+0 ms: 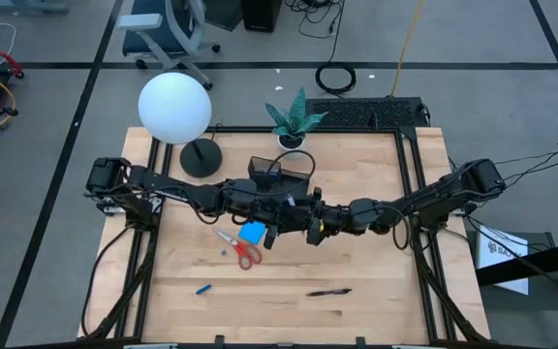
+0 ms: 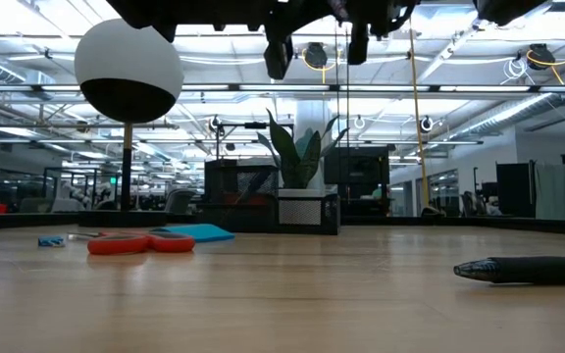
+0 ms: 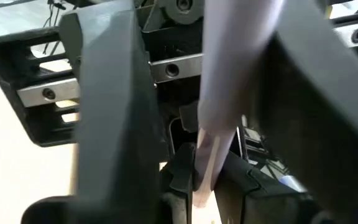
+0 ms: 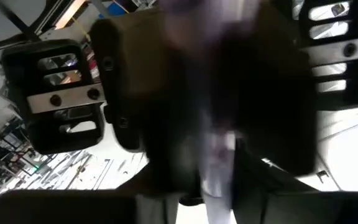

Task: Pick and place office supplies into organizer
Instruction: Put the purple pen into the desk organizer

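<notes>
I hold both grippers mid-worktop, left gripper point(image 1: 277, 233) jaws clamped on grey pen point(image 3: 219, 106); right gripper point(image 1: 315, 230) jaws closing on it. Advice: release only once right grip firm.

A grey floor point(image 1: 56, 107) with dark seams surrounded the wooden table point(image 1: 376, 320). An office chair point(image 1: 168, 29) stood beyond it. Ceiling lights point(image 2: 27, 25) glowed overhead.
</notes>
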### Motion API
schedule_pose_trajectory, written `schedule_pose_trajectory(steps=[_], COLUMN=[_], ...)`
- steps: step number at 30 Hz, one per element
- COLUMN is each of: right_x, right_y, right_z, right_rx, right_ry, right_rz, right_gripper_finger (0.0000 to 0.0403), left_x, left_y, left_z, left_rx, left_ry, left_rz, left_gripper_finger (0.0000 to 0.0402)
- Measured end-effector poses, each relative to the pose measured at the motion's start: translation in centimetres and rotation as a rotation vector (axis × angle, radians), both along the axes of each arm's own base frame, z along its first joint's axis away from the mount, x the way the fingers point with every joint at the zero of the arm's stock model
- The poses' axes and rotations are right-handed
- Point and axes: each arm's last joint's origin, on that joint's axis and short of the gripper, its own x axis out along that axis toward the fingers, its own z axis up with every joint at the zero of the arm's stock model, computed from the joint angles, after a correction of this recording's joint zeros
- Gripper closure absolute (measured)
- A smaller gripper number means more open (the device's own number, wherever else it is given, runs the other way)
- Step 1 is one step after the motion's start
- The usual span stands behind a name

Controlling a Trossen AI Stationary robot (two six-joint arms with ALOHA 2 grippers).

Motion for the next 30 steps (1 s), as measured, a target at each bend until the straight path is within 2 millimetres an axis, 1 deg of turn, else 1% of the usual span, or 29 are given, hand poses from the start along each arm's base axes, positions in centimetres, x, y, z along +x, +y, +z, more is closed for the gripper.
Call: schedule_pose_trajectory(steps=[5, 6, 11, 16, 22, 26, 30], right_x=[-0.1, -0.1, -0.2, -0.4, -0.6, -0.8, -1.3], right_y=[0.1, 0.2, 0.2, 0.5, 1.0, 1.3, 1.5], right_z=[-0.1, -0.1, -0.1, -0.2, -0.3, -0.2, 0.3], right_rx=[0.009, 0.009, 0.051, 0.087, 0.086, 0.108, 0.16], right_ry=[0.012, 0.011, 0.003, -0.001, 0.007, 0.0, -0.021], right_rz=[-0.034, -0.044, -0.091, -0.162, -0.193, -0.206, -0.24], right_gripper_finger=[0.0376, 0.0382, 0.0382, 0.0382, 0.0382, 0.0382, 0.0382], left_x=[0.0, 0.0, 0.0, 0.1, 0.1, 0.0, 0.0], left_y=[0.2, 0.2, 0.6, 1.1, 1.1, 1.4, 1.9], left_z=[0.0, 0.0, 0.0, 0.0, 0.1, 0.0, 0.0], left_rx=[0.002, 0.0, -0.004, 0.027, 0.049, 0.069, 0.075], left_ry=[0.004, 0.004, 0.001, -0.013, -0.021, -0.019, -0.007], left_rz=[-0.001, -0.003, 0.004, 0.015, -0.007, -0.001, 0.011], left_gripper_finger=[0.0359, 0.0359, 0.0356, 0.0309, 0.0253, 0.0228, 0.0215])
